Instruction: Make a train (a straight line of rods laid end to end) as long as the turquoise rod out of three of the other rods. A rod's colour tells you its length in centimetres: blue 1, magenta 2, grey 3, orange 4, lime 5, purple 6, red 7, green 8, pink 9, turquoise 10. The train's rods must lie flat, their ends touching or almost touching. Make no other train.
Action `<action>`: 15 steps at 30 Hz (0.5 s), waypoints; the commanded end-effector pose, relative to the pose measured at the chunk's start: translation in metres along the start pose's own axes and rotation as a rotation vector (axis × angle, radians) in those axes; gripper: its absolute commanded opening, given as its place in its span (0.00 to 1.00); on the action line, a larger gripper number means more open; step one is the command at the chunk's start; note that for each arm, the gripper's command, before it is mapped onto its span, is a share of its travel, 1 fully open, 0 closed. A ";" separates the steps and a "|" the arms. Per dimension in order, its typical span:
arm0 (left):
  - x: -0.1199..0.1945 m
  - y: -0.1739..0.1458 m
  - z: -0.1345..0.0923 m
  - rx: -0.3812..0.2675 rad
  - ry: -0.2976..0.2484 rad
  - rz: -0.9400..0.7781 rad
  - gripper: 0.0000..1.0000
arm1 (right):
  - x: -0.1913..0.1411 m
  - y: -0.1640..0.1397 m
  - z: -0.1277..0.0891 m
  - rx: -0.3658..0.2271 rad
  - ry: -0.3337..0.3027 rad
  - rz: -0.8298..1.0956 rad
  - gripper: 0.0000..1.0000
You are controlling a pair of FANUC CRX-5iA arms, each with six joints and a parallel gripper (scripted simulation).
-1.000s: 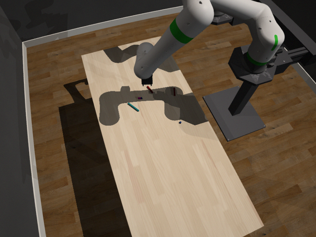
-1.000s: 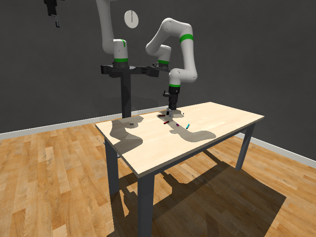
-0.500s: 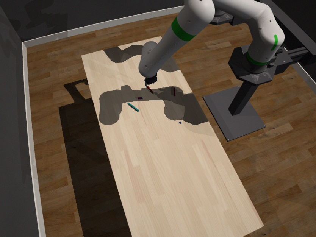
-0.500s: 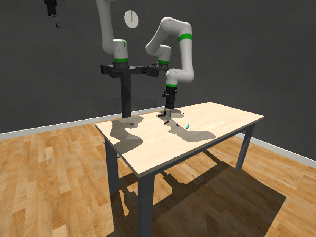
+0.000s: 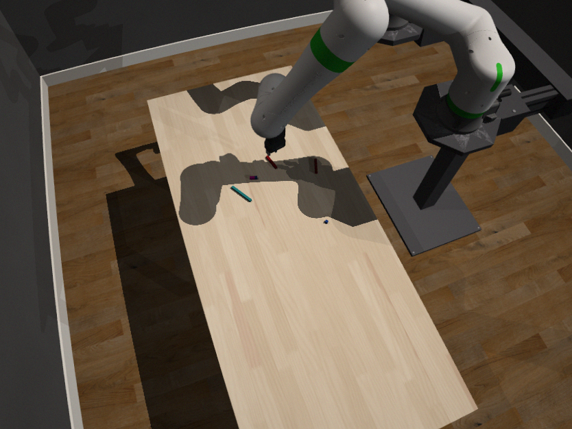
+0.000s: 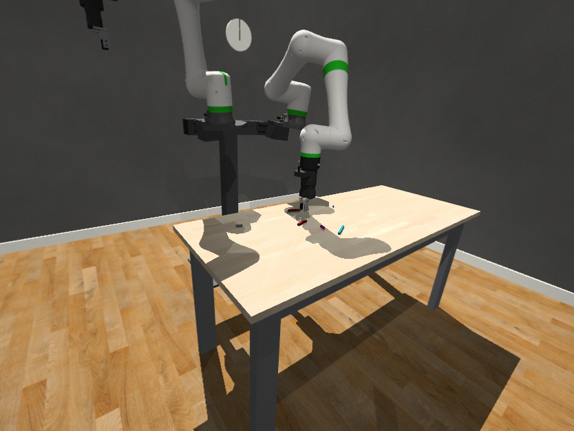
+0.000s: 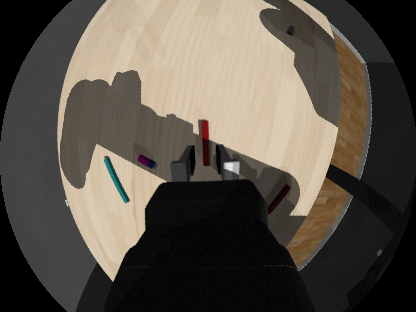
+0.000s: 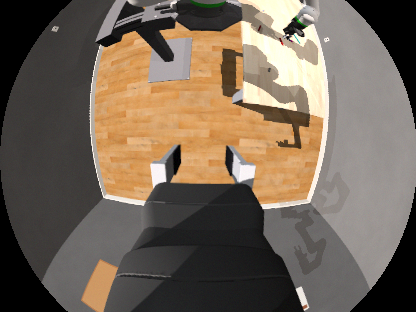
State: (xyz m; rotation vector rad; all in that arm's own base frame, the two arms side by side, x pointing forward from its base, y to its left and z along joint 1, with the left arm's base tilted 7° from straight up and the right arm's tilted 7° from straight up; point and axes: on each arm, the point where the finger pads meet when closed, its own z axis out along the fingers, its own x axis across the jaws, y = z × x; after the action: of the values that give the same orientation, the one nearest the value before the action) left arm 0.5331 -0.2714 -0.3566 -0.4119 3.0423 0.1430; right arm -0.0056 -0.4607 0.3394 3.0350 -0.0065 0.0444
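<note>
Two short rods, magenta and blue, lie end to end on the worktop. The nearer red rod lies apart, at another angle; judged the missing seven.

Left pincer: half-open, empty, above the worktop by that rod. Right pincer: wide, empty, away from the worktop.

Procedure: centre over red's mid-length, pads parallel to its sides, descend straight, then close. Lift, turn to the pair's line, lower flat beyond blue; approach gently, since a bump could skew the pair.

Carried the left gripper rightward in the top view and slightly leftward in the exterior view. Turned it about its upright axis along the way. Swung the left forearm the same way, and reshaped its shadow across the tabletop.
</note>
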 end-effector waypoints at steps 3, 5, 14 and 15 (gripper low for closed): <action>-0.001 -0.001 -0.001 0.001 -0.001 0.000 0.54 | 0.000 0.000 -0.001 -0.002 0.000 0.000 1.00; -0.001 -0.001 -0.001 0.001 -0.001 0.000 0.54 | 0.000 0.000 -0.001 -0.002 0.000 0.000 1.00; -0.001 -0.001 0.000 0.001 -0.002 0.000 0.54 | 0.000 0.000 -0.001 -0.002 0.000 0.000 1.00; -0.001 -0.001 0.000 0.001 -0.002 0.000 0.54 | 0.000 0.000 -0.001 -0.002 0.000 0.000 1.00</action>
State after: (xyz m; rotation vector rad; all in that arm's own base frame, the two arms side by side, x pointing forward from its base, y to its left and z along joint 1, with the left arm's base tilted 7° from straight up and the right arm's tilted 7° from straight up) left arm 0.5331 -0.2713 -0.3575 -0.4118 3.0424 0.1431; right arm -0.0056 -0.4607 0.3394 3.0350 -0.0065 0.0444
